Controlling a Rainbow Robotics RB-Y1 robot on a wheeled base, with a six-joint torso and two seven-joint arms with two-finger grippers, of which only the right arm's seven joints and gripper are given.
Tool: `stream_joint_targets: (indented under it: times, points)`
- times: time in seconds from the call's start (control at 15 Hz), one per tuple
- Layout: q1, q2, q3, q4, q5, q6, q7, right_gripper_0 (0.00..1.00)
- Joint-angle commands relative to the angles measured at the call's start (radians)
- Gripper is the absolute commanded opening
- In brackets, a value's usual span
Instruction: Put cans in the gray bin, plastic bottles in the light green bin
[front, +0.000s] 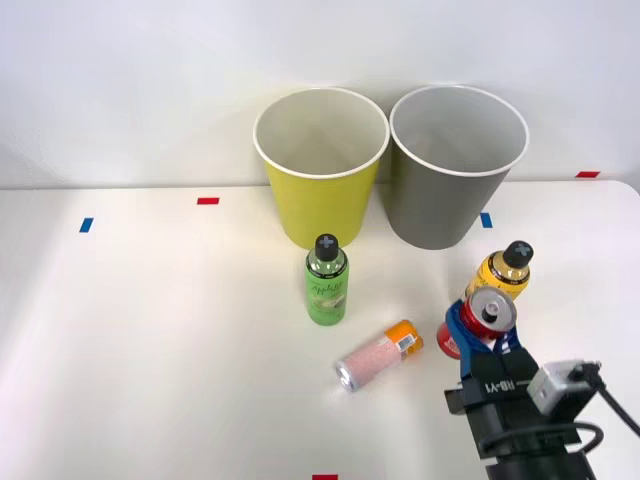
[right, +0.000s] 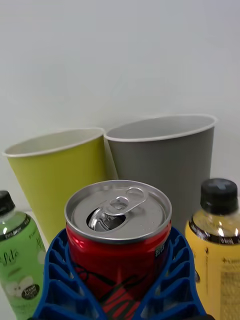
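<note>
**Hand grips the red can**

The right hand (front: 482, 330) has its blue fingers (right: 60, 280) pressed on both sides of the red can (right: 118, 240), which is held upright in the air near the yellow-orange bottle (front: 500, 272). The pink can (front: 378, 356) lies on the desk (front: 150, 350) near the green bottle (front: 326, 282). The gray bin (front: 455, 180) and the light green bin (front: 320, 170) stand behind.
</note>
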Motion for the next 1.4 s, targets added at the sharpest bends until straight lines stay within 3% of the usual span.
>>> stream_joint_targets:
  times: [0.07, 0.93, 1.4]
  points:
    - [-0.051, 0.054, -0.036, -0.166, -0.021, 0.217, -0.017, 0.0]
    - [-0.539, 0.23, -0.304, -0.169, -0.088, 0.708, -0.065, 0.0]
    - [-0.769, 0.249, -0.402, 0.044, -0.082, 0.699, -0.059, 0.0]
